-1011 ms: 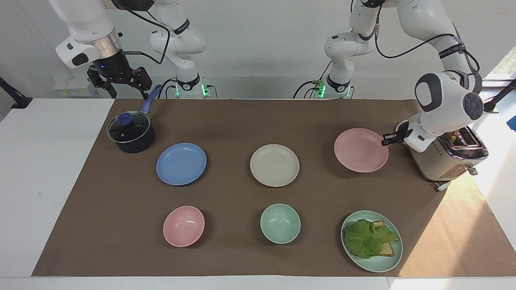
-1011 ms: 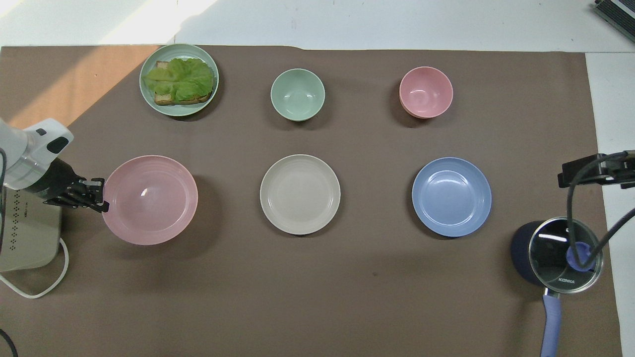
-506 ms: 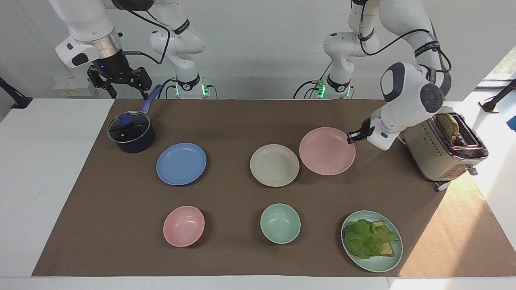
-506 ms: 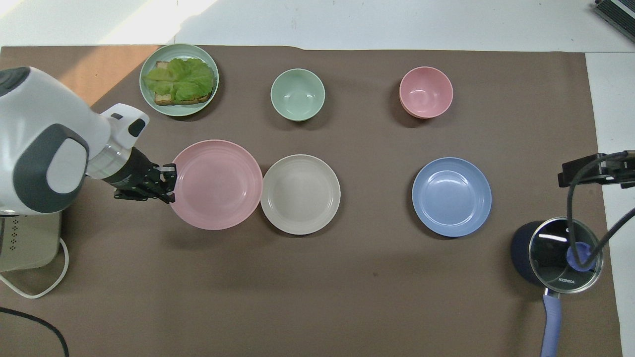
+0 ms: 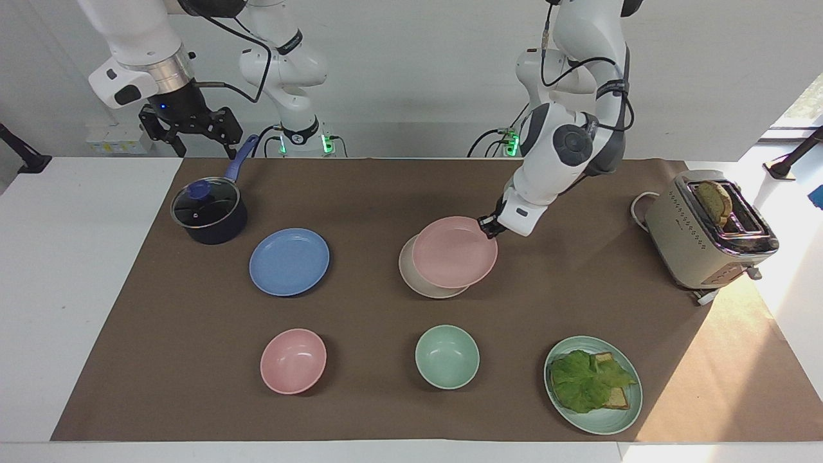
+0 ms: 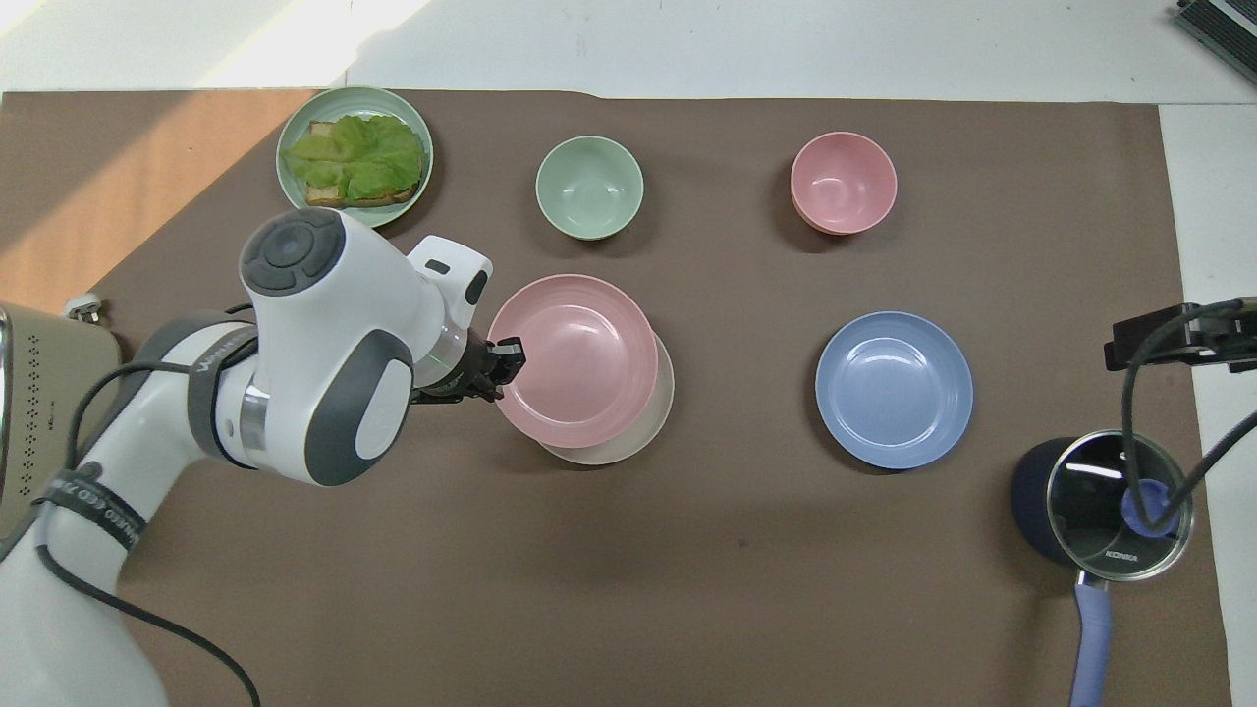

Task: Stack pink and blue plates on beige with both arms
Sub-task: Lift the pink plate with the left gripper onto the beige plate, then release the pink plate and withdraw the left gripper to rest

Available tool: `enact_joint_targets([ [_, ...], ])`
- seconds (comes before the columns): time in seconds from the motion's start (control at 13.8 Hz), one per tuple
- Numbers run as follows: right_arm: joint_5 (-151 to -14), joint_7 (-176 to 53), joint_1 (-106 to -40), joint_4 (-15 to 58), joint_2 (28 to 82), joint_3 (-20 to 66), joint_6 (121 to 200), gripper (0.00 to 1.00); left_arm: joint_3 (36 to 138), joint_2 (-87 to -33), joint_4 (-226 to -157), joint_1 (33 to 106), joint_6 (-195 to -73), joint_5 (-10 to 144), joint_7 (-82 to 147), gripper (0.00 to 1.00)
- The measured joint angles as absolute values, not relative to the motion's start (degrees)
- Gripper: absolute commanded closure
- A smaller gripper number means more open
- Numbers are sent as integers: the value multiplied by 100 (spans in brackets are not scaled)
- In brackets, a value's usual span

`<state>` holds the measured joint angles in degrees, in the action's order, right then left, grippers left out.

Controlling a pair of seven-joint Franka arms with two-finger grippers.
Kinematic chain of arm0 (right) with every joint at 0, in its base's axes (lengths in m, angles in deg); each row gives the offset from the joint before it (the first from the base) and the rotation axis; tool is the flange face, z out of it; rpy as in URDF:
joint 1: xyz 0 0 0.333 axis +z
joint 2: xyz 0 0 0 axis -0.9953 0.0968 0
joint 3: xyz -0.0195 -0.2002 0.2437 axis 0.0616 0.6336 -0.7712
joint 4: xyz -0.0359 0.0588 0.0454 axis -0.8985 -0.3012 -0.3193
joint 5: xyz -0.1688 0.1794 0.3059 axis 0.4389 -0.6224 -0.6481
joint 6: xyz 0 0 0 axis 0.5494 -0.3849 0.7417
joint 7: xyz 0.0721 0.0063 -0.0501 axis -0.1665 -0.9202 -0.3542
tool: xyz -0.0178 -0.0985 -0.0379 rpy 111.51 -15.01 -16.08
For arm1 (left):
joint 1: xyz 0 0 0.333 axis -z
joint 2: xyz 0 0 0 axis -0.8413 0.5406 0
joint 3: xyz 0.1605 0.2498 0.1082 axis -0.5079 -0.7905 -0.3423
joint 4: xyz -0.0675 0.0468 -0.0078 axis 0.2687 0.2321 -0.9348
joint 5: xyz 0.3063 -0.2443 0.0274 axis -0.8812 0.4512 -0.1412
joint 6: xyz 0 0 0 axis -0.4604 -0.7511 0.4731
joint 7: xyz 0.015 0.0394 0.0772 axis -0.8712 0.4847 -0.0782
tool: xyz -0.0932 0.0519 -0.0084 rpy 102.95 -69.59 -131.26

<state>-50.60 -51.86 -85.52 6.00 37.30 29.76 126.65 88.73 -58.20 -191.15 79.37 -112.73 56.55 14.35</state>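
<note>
So far, the pink plate (image 5: 454,252) is held by its rim at about two o'clock in the closed left gripper (image 5: 487,225), over the beige plate (image 5: 411,273) and not yet released. The blue plate (image 5: 289,262) is left untouched at nine o'clock of the beige one, while the wide-open right gripper (image 5: 191,132) is kept waiting above the saucepan (image 5: 209,211).

Open mat between blue plate (image 5: 289,262) and beige plate (image 5: 424,283). Saucepan (image 5: 209,213) crowds blue plate's 10 o'clock, facing view; pink bowl (image 5: 293,361) at 6.

Pink plate (image 5: 453,253) over beige plate (image 5: 411,273)
</note>
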Motion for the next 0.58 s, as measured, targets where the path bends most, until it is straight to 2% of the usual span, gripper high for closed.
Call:
enact_joint_targets([
  [0.07,-5060,-5186,-8552,600,3730,2976,12665,0,8874,-5752,-19178,7989,-11408,5659,1434,46],
  [0.14,-5060,-5186,-8552,600,3730,2976,12665,0,8868,-5715,-19194,8004,-11451,5663,1436,14],
  [0.29,-5060,-5186,-8552,600,3730,2976,12665,0,8834,-5719,-19187,8004,-11467,5664,1446,0],
  [0.58,-5060,-5186,-8552,601,3729,2976,12665,0,8764,-5731,-19175,7998,-11471,5664,1450,0],
])
